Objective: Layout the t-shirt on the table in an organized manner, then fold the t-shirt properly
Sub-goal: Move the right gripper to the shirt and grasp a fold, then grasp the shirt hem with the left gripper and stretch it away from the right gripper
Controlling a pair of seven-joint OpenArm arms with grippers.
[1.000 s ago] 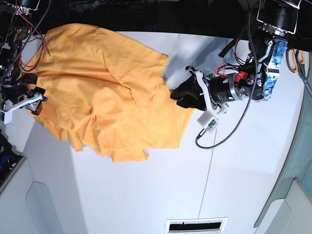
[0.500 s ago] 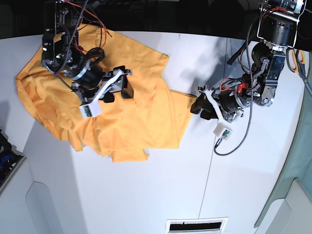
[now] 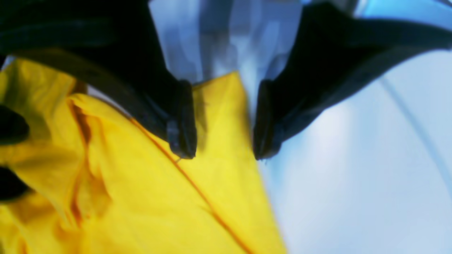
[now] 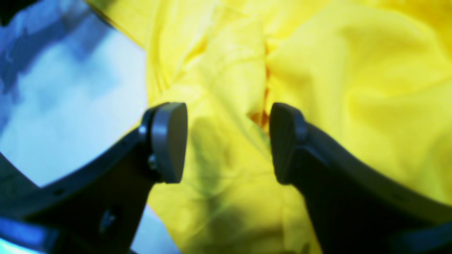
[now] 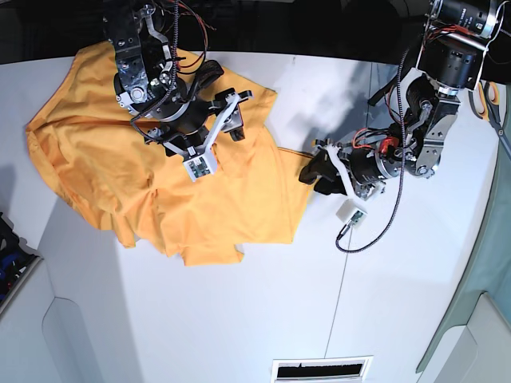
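Over the t-shirt [image 5: 120, 167], the right end effector [image 5: 231, 116] has moved farther across.

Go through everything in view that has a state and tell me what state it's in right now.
t-shirt: crumpled on the table, not laid flat, unfolded.
left claw: open, straddling the shirt's corner at its edge.
right claw: open, above a wrinkled part of the shirt.
table: shirt lies on its far part.
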